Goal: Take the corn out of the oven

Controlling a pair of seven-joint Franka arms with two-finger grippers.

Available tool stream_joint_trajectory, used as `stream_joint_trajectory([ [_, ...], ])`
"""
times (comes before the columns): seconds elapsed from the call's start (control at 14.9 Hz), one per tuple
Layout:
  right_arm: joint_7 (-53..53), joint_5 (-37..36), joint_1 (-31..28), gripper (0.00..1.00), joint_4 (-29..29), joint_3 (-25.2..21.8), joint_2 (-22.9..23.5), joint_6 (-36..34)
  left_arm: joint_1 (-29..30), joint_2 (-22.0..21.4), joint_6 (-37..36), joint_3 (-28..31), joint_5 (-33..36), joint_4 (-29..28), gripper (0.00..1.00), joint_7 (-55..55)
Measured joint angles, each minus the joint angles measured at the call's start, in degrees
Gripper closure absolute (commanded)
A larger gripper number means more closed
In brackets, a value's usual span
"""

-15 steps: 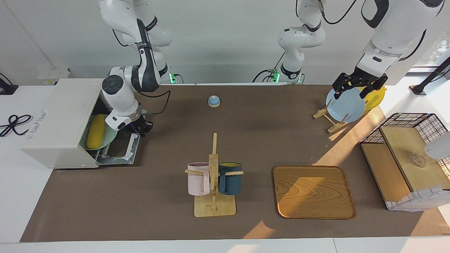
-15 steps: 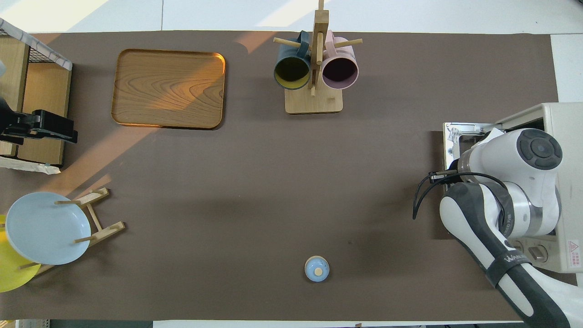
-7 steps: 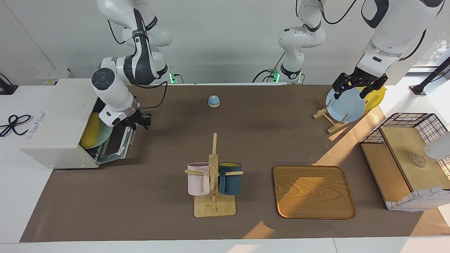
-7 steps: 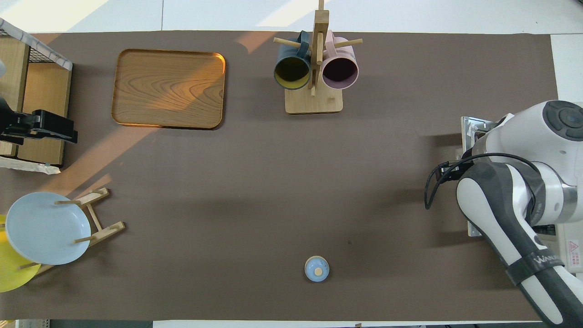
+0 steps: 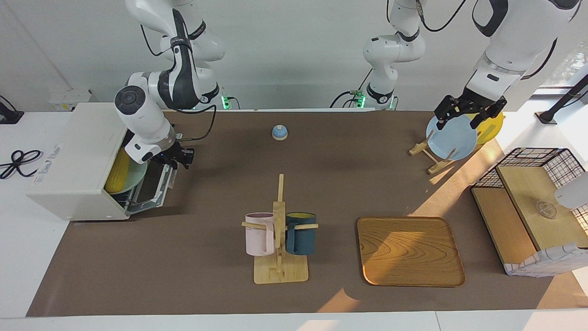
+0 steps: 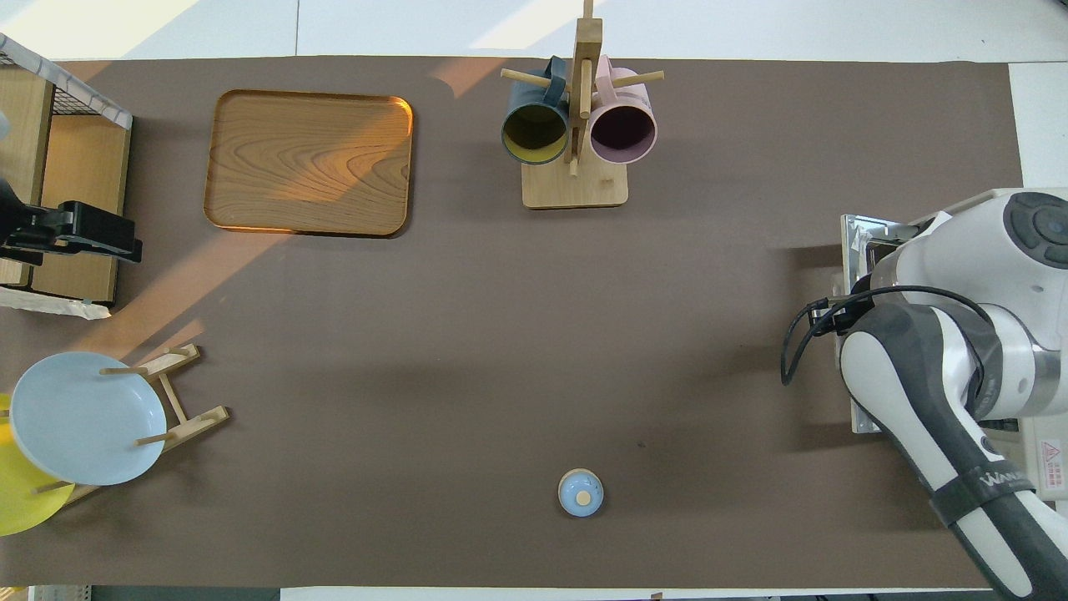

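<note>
From my station I see the oven (image 5: 78, 161) sitting at the right arm's end of the table (image 5: 220, 193), its door (image 5: 156, 186) partly lowered and tilted rather than flat; inside, the corn (image 5: 117, 171) lies on a pale green plate (image 5: 138, 174), only a yellow strip of it showing past the door and the arm; the right gripper (image 5: 177, 158) hangs at the top edge of that door, and I cannot tell how wide its jaws stand or whether they have hold of the handle; in the overhead view the right arm's wrist covers the gripper, with just the door's edge (image 6: 859, 242) showing beside it; the left gripper (image 5: 466, 110) is high up, clear of the blue plate (image 5: 452, 138) that stands in a wooden rack (image 5: 432, 156) at the left arm's end of the table, a yellow plate (image 5: 489, 126) standing just beside it, and there too I cannot tell the state of the jaws; a small blue bell (image 5: 279, 132) rests near the robots; a mug stand (image 5: 280, 266) carries a pink mug (image 5: 258, 234) and a dark blue mug (image 5: 301, 233), with a wooden tray (image 5: 409, 250) beside it toward the left arm's end; a wire basket (image 5: 533, 207) stands at that end.
</note>
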Motion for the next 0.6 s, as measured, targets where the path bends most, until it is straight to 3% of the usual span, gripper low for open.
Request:
stream_joint_trajectory([
  [0.27,0.0,0.1,0.4,1.0,-5.5,0.3,0.1,8.7,0.0,0.0,0.0,0.0,0.0,0.0,0.0,0.0],
  [0.6,1.9,0.0,2.6,1.0,-6.8,0.1,0.0,9.3,0.0,0.0,0.0,0.0,0.0,0.0,0.0,0.0],
])
